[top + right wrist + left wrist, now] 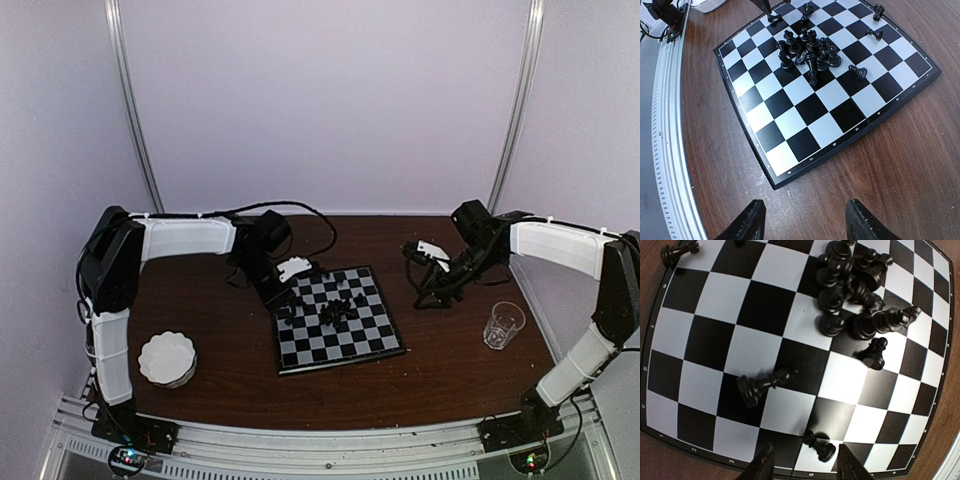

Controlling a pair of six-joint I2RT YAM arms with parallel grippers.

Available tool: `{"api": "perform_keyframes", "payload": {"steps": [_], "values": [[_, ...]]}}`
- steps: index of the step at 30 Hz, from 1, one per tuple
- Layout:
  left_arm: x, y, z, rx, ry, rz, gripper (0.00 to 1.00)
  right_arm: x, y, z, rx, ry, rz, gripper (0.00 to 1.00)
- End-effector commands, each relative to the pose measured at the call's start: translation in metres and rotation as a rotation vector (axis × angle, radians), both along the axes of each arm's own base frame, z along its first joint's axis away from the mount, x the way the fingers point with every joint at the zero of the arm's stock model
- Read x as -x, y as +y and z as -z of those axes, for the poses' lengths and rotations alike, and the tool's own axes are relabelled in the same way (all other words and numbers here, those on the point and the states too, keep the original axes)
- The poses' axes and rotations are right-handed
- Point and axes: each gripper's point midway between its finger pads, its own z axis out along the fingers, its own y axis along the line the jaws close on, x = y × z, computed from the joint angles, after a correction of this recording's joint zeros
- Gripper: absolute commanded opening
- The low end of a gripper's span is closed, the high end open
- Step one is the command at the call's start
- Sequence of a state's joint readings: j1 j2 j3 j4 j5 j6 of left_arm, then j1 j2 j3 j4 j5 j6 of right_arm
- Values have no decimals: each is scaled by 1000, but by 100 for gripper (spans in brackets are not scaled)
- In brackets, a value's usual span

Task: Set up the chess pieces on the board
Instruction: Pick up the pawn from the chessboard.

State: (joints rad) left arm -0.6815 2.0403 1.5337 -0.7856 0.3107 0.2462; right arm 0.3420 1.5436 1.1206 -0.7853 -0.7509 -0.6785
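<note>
The board (345,348) lies mid-table, and it also shows in the left wrist view (705,295) and the right wrist view (810,107). Most black chess pieces (338,310) are heaped near its middle (850,285) (807,50). A few stand or lie apart, one lying piece (762,385) among them. My left gripper (290,280) (807,465) is open over the board's edge. A small pawn (821,448) sits just ahead, between its fingers, untouched. My right gripper (425,285) (805,222) is open and empty over bare wood beside the board's corner.
A round white scalloped dish (167,358) sits at the near left. A clear glass (503,324) stands at the right. Black cables (300,208) loop at the back. A metal rail (670,125) runs along the table's near edge.
</note>
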Motion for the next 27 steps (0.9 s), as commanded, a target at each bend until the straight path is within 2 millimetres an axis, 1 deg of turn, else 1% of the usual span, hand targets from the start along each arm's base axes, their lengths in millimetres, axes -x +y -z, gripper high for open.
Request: {"api": "perform_keyframes", "payload": {"steps": [1, 5, 10, 12, 19, 22, 27], "values": [[-1, -3, 4, -11, 39, -132, 44, 3, -2, 10, 24, 21, -6, 57], [-1, 2, 9, -61, 19, -194, 44, 3, -2, 12, 25, 26, -5, 57], [-3, -15, 8, -43, -12, -305, 46, 2, -2, 14, 29, 38, -7, 57], [-5, -18, 6, -44, -26, -343, 46, 3, -2, 14, 28, 38, -8, 57], [-11, -10, 4, -72, -27, -468, 42, 3, -2, 15, 28, 41, -8, 57], [-13, -11, 0, -65, -34, -477, 40, 3, -2, 15, 30, 41, -9, 57], [-19, -13, -12, -70, -82, -404, 37, 3, -2, 16, 31, 43, -9, 57]]}}
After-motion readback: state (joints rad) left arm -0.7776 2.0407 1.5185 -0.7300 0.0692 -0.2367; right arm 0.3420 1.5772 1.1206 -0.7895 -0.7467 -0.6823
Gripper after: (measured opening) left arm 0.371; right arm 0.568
